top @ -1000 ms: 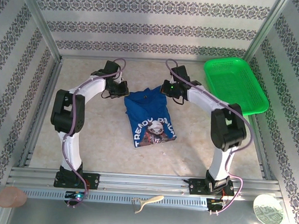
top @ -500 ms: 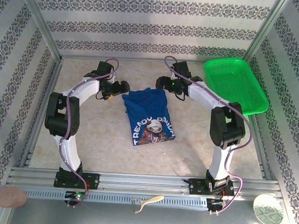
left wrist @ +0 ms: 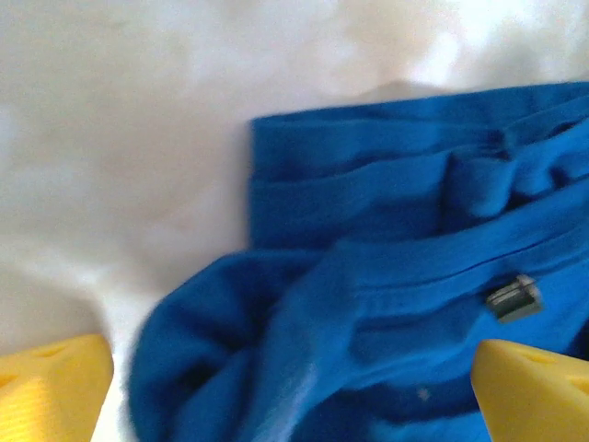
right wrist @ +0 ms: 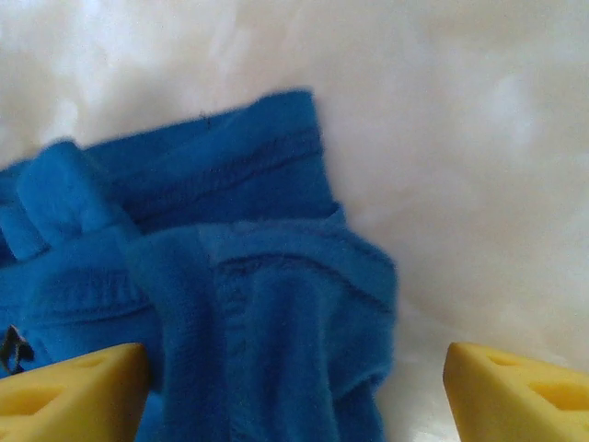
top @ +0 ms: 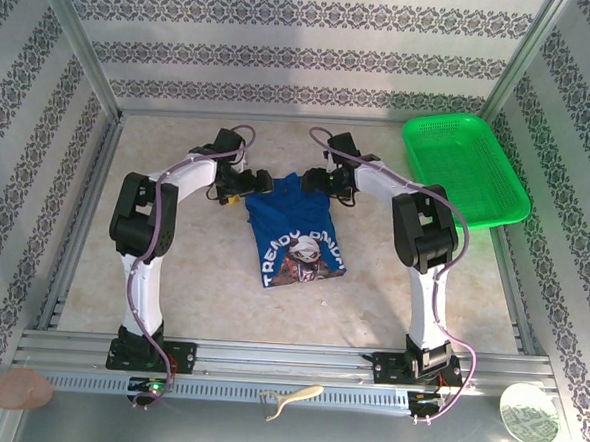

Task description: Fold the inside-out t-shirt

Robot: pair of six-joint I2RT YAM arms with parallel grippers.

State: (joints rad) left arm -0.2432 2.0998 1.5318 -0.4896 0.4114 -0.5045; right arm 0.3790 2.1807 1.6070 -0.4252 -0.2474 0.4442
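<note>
The royal-blue t-shirt point(top: 296, 231) lies folded in a compact block mid-table, its round graphic point(top: 308, 253) and pale lettering facing up. My left gripper point(top: 256, 186) hangs open at the shirt's far left corner. In the left wrist view its yellow fingertips point(left wrist: 53, 385) straddle rumpled blue cloth point(left wrist: 368, 304) with a small grey tag point(left wrist: 513, 298), and the left gripper point(left wrist: 294, 396) grips nothing. My right gripper point(top: 315, 178) stands open at the far right corner. In the right wrist view the right gripper point(right wrist: 294, 391) spans a bunched fold of cloth point(right wrist: 276, 313) without pinching it.
A green mesh basket point(top: 464, 167) sits at the far right of the table. Patterned walls enclose the back and sides. The metal rail point(top: 286, 366) along the near edge carries both arm bases. Bare table point(top: 201, 275) lies left and in front of the shirt.
Both grippers went from shut to open and let go of the shirt's far edge. They drew outward, then came back in over the far corners. The shirt stays flat.
</note>
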